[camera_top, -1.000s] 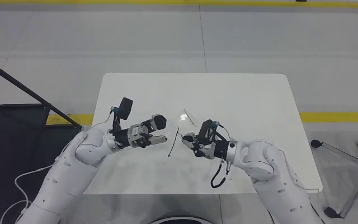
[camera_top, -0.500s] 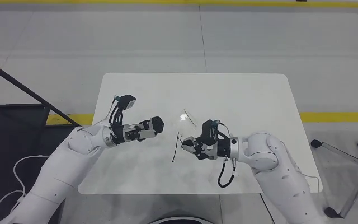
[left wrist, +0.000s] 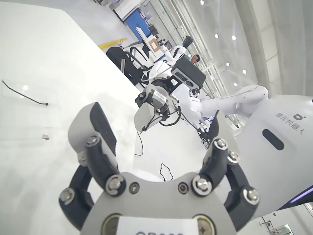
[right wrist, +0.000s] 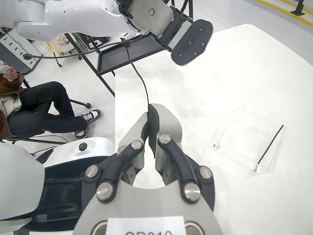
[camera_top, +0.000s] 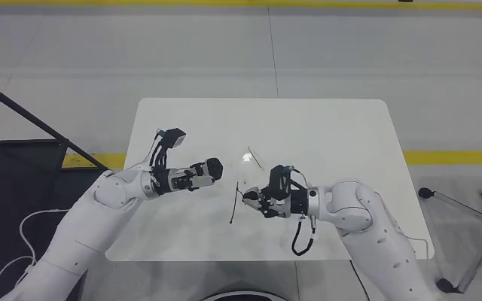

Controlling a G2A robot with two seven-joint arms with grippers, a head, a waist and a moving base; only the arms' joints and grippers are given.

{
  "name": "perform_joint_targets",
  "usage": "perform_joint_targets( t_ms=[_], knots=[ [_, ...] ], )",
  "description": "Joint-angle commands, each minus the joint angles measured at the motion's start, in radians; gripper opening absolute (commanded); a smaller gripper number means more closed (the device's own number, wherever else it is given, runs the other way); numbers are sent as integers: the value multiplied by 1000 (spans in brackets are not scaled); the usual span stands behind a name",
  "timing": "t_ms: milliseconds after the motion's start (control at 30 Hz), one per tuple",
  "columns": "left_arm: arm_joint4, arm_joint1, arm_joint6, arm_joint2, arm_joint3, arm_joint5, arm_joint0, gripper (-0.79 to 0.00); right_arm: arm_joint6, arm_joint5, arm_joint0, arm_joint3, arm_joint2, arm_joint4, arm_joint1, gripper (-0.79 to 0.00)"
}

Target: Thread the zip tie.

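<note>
Top view: three zip ties [camera_top: 234,203] [camera_top: 254,156], one tight in the right gripper [camera_top: 248,196], left gripper [camera_top: 214,170] apart

Your left arm is bent at the elbow, its forearm angled inward, and the left gripper [camera_top: 213,169] is turned on its side, pointing toward the other arm. Its fingers [left wrist: 102,125] stand wide apart with nothing between them. Your right arm comes in from the opposite side, forearm nearly level, so the right gripper [camera_top: 254,199] faces the left one (the two are near, but apart). Its pads [right wrist: 152,123] are pressed together on the zip tie [right wrist: 139,75], which sticks out past the fingertips toward the left gripper.
</note>
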Motion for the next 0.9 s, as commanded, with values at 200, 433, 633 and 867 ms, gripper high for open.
perform_joint_targets(
  t_ms=[200, 433, 633, 867],
  knots=[
    [40, -15, 13, 28, -16, 18, -12, -62, 8, -13, 24, 20, -28, 4, 4, -785],
    [41, -27, 7, 41, -8, -8, -23, -366, 15, -8, 42, 34, -47, 16, 9, -785],
    [31, -33, -14, 50, -6, -24, -28, -456, 18, -2, 51, 38, -59, 21, 13, -785],
    [19, -39, -31, 50, 2, -32, -33, -511, 15, 5, 59, 43, -69, 26, 18, -785]
  ],
)
